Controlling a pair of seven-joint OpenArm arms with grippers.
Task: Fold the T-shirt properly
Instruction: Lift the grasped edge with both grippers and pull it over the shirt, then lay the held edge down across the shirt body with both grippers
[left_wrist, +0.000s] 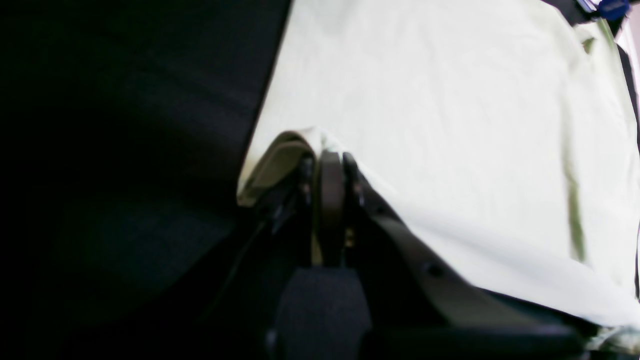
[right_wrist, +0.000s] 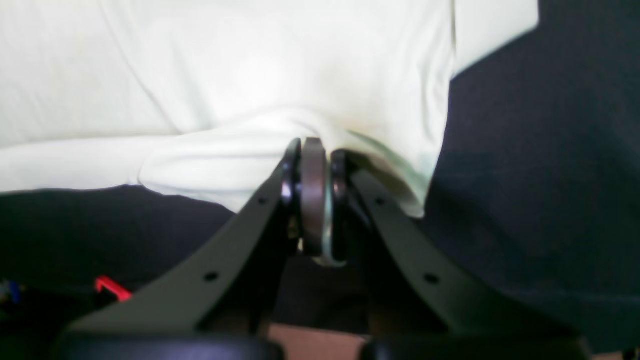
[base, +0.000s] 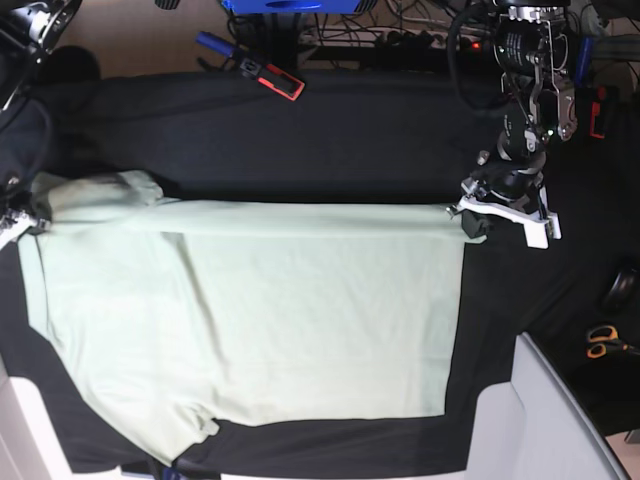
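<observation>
The pale green T-shirt (base: 250, 320) lies spread across the black surface (base: 330, 140), its top edge pulled into a straight line between the two arms. The left claw (left_wrist: 330, 165) is clamped on one corner of the fabric; the right claw (right_wrist: 314, 150) is clamped on the opposite corner.

Black left arm (base: 522, 90), white bracket, black gripper (base: 470, 218) fingers.

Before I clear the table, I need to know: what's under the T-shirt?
A black tablecloth shows all around the T-shirt, which lies spread on it. Anything beneath the fabric itself is covered and cannot be seen.
</observation>
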